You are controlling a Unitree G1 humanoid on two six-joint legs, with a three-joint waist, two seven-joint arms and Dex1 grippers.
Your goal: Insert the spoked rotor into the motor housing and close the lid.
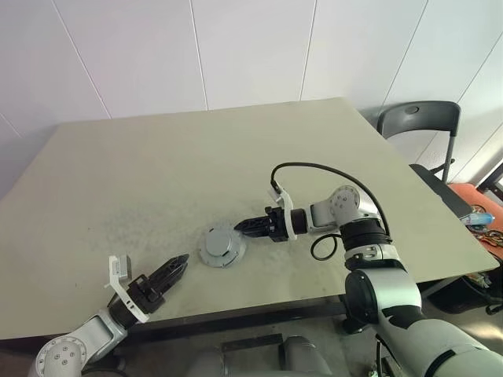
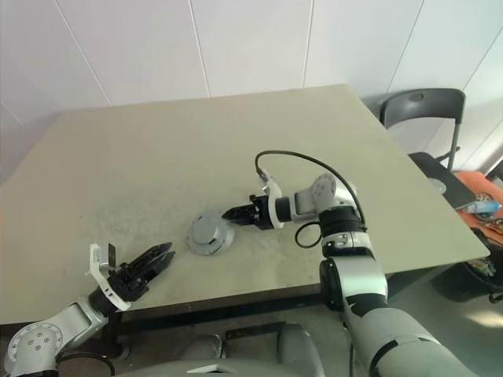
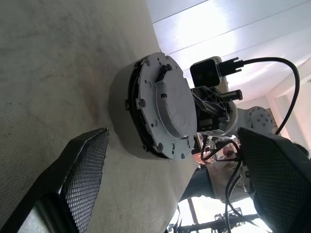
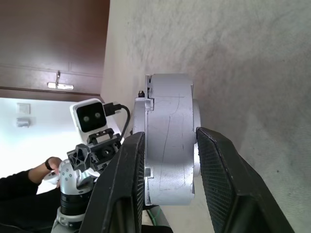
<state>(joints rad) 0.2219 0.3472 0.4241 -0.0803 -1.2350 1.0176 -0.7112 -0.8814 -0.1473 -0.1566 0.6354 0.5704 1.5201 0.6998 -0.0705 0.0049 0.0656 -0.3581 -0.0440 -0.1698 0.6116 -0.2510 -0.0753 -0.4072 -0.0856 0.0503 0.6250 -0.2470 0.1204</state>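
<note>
The motor housing (image 1: 222, 253) is a short silver cup held just above the table's near middle. The lid (image 3: 167, 107), a silver-grey disc with a raised hub, lies flat on top of it. The spoked rotor is hidden. My right gripper (image 1: 240, 228) reaches in from the right, and its fingers (image 4: 131, 184) clamp the housing (image 4: 170, 145) between them. My left gripper (image 1: 178, 269) hangs open near the table's front edge, left of the housing and apart from it. In the left wrist view its fingers (image 3: 82, 174) stand wide with nothing between them.
The grey-green table (image 1: 157, 173) spreads far and left. A dark chair (image 1: 416, 122) stands beyond the right corner. An orange surface with small items (image 1: 479, 220) sits off the right edge. A person's hand (image 4: 48, 167) shows behind my left arm.
</note>
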